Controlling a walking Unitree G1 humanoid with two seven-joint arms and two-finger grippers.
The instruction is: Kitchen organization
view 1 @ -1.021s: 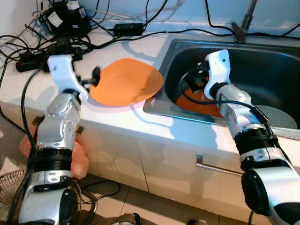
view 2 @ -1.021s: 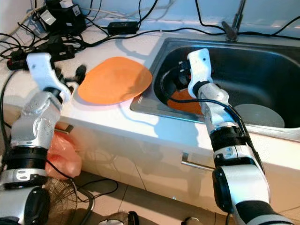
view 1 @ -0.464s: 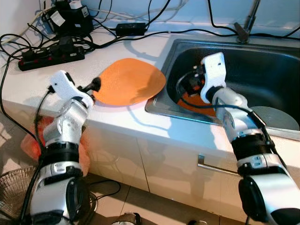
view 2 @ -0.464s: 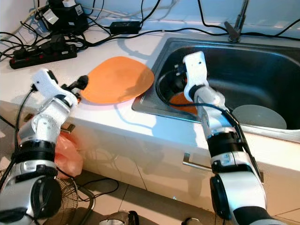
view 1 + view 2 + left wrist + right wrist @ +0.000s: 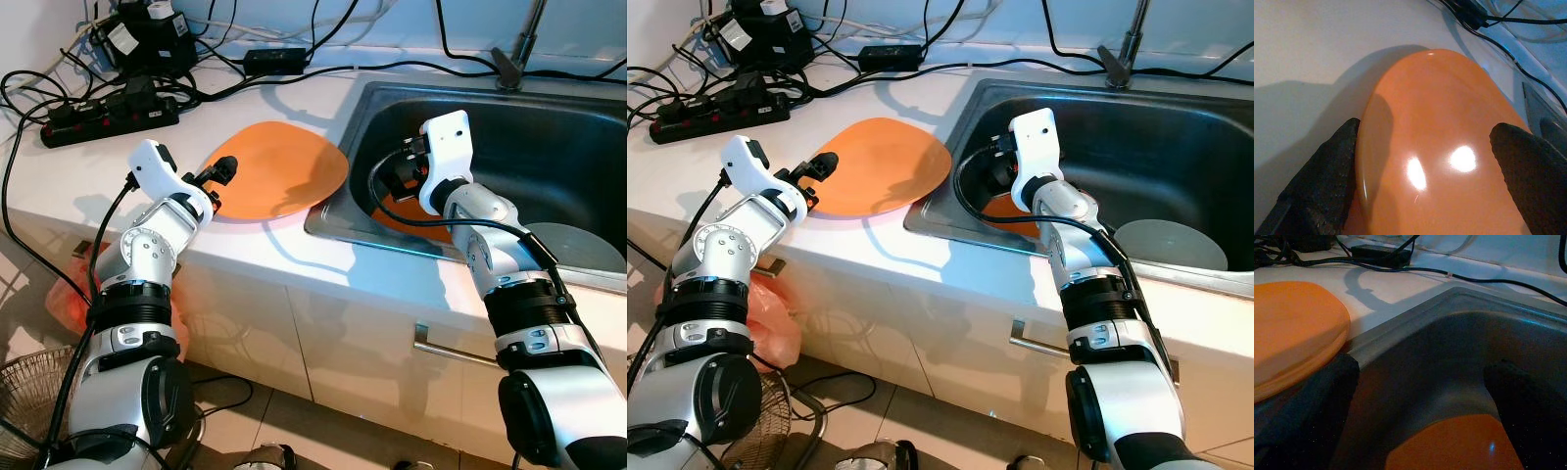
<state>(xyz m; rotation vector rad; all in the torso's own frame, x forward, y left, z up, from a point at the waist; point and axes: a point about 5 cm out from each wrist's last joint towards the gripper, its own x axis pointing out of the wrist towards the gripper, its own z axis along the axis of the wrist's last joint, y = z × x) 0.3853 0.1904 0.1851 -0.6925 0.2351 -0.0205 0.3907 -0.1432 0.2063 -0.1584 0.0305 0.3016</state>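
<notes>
Fingers (image 5: 1327,181) of the left tool (image 5: 223,176) stand wide apart at the near edge of an orange plate (image 5: 277,168), which lies on the white surface (image 5: 88,166) just beside the sink (image 5: 549,147). The right tool (image 5: 387,181), also wide, hangs inside the sink over a second orange plate (image 5: 1459,443). A grey plate (image 5: 578,245) lies further right.
</notes>
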